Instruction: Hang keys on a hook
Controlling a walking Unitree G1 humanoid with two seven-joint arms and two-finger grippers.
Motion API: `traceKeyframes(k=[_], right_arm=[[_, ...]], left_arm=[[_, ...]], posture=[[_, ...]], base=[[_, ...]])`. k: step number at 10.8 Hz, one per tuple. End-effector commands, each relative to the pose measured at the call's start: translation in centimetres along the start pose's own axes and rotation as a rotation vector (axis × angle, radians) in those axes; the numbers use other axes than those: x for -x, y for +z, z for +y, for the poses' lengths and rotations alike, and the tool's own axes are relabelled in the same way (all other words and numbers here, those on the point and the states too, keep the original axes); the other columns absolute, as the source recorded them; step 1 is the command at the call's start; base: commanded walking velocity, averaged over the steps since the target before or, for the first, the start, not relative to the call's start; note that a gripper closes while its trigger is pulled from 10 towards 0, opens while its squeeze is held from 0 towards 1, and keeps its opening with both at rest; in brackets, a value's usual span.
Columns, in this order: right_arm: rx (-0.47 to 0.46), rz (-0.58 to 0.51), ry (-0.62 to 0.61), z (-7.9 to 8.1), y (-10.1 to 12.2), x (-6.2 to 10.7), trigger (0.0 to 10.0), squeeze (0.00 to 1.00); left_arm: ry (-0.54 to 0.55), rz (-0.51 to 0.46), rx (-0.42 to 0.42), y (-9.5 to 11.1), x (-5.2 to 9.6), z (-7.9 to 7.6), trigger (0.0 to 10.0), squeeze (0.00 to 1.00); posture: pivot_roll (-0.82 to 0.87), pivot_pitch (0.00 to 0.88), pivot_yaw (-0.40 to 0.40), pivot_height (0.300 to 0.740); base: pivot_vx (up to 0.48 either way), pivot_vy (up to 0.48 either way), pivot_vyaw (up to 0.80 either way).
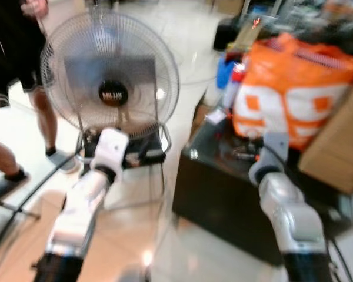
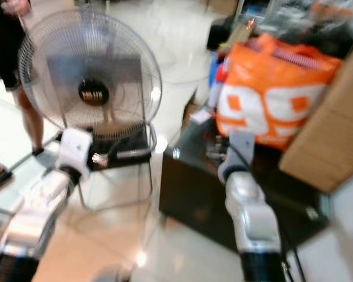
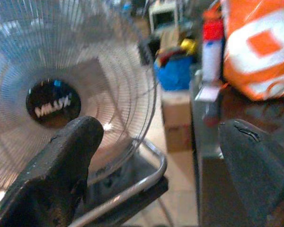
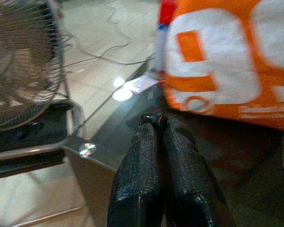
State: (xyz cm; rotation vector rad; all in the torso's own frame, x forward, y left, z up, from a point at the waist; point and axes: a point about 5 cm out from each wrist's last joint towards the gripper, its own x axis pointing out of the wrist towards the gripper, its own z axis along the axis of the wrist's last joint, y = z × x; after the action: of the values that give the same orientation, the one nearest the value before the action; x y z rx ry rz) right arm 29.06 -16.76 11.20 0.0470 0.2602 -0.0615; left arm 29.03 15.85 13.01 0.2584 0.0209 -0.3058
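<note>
Right gripper (image 4: 157, 124) (jaws pressed together) over dark table (image 4: 113, 132).

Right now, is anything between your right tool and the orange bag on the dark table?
Nothing visible does. The right tool, shut, hangs over the dark table, with the orange bag just beyond.

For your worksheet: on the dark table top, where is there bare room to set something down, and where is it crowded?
Bare room: the dark table top's near corner, between its edge by the fan and the orange bag; the shut right gripper hovers there. Crowded: the far side, taken by the bag, a cardboard box and a red-capped bottle.
</note>
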Motion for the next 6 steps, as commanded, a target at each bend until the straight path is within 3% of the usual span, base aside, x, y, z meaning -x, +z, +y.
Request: traceKeyframes(k=[1,6], right_arm=[[0.003,-0.023,0.002,0.08,0.57,-0.03,10.0,0.0],[0.025,-0.044,-0.008,-0.23,0.96,0.01,10.0,0.0]], left_arm=[[0.003,-0.002,-0.005,0.08,-0.03,0.17,10.0,0.0],[-0.017,-0.011,0.002,0.26,-0.66,0.06,10.0,0.0]], posture=[[0.01,0.0,-0.065,0.74],[-0.03,0.0,-0.034,0.74]], base=[[0.0,0.281,0.0],[0.0,0.283,0.0]])
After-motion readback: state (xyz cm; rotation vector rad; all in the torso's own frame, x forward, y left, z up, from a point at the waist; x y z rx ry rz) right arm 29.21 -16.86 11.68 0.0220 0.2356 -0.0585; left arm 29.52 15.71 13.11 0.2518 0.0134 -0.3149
